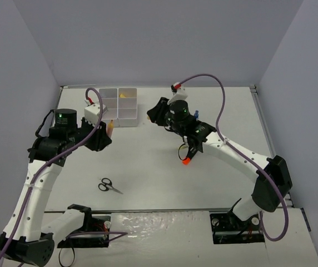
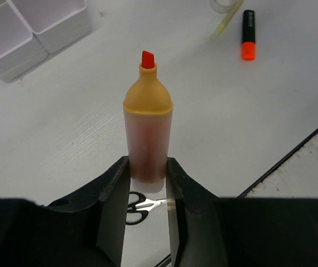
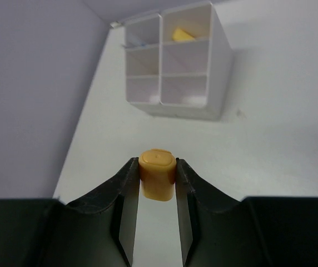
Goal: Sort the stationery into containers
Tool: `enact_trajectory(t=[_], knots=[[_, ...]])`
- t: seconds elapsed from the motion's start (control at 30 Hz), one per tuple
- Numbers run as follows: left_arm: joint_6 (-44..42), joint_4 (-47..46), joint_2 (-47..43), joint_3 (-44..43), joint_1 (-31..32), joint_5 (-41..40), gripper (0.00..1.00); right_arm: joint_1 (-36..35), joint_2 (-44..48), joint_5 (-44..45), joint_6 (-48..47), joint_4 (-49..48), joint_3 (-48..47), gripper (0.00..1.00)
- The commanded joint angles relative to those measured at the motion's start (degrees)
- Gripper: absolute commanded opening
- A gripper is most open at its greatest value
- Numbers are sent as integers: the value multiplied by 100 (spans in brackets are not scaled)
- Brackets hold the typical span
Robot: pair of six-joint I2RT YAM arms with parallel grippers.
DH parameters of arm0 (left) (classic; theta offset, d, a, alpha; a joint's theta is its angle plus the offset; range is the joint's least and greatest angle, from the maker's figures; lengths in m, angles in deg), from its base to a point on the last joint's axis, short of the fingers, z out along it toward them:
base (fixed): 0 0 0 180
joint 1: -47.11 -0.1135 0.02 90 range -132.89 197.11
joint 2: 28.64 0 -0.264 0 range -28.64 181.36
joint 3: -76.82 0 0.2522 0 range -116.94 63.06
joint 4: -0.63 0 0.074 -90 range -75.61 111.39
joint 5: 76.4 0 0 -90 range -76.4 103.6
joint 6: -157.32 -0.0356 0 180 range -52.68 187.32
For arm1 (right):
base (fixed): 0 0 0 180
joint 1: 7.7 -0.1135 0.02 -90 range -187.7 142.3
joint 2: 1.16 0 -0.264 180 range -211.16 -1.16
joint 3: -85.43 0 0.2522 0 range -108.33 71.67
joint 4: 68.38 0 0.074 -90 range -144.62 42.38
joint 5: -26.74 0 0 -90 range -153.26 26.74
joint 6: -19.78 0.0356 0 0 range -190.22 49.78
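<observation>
Left end effector (image 2: pixel 148 164) is closed on the uncapped orange marker (image 2: pixel 148 114). The long axis is run crosswise to the fingers, bare tip pointed up. A matching cap (image 3: pixel 157 179) is pinched in the right end effector (image 3: pixel 157 167). The marker is held at the near-left corner of the containers (image 1: pixel 127 114), toward the bench's far edge, and the cap just off their right side. Capping is judged next, so both axes must be lined up.

Tape roll (image 2: pixel 219 6) off top edge; scissors (image 2: pixel 141 206) partly hidden
</observation>
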Motion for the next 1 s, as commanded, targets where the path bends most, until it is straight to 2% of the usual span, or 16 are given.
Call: enact_trajectory(t=[0.0, 0.13, 0.37, 0.43, 0.5, 0.67, 0.8, 0.97], knots=[[116, -202, -333, -404, -133, 1362, 0, 623, -197, -2169, -1103, -2420, -628, 0], [587, -854, -777, -204, -136, 1536, 0, 932, -470, -3307, -778, -3758, -903, 0], [1430, -2123, -965, 259, -136, 2357, 0, 604, -805, -4805, -426, -5638, -1232, 0], [1571, -2391, -1018, 436, -128, 2625, 0, 553, -882, -5366, 38, -6796, -1142, 0], [1660, -2538, -1087, 622, -136, 2766, 0, 565, -903, -5432, 399, -7331, -1091, 0], [2147, -3257, -1214, 1265, -134, 3019, 0, 402, -803, -5505, 313, -7361, -1146, 0], [2337, -3632, -1227, 1328, -136, 3142, 0, 267, -736, -5741, 173, -7156, -1209, 0], [2317, -3594, -1251, 1227, -136, 3187, 0, 223, -621, -5969, -370, -6176, -1386, 0]])
